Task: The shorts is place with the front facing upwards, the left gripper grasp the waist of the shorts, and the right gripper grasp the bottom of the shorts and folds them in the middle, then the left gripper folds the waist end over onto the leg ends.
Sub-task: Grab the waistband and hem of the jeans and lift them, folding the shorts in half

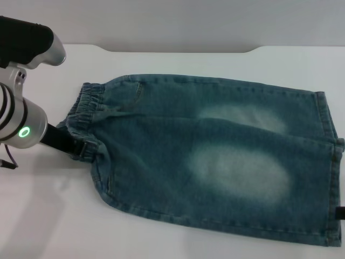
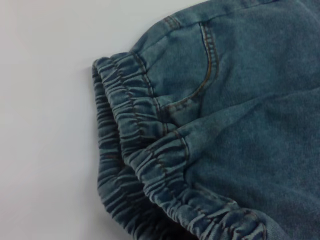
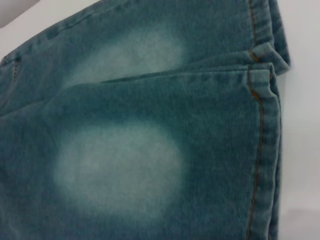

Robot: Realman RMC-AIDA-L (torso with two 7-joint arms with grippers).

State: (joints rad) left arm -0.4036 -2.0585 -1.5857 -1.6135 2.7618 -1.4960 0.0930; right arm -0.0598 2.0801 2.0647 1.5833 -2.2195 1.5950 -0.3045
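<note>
The blue-green denim shorts [image 1: 215,162] lie on the white table [image 1: 48,216] with two pale faded patches facing up. The near leg lies partly over the far leg along a lengthwise crease. At the left is the gathered waist of the shorts [image 1: 86,105], close up in the left wrist view as ruched layers [image 2: 130,125]. My left gripper [image 1: 80,148] reaches in from the left and is shut on the near part of the waistband, which bunches around it. The bottom of the shorts [image 1: 326,162] is at the right, its stacked hems [image 3: 262,125] showing in the right wrist view. A black tip of my right gripper [image 1: 340,213] shows beside the near hem.
Bare white table surface runs along the front and left of the shorts. The table's far edge [image 1: 183,49] runs behind them, with a notch in its outline.
</note>
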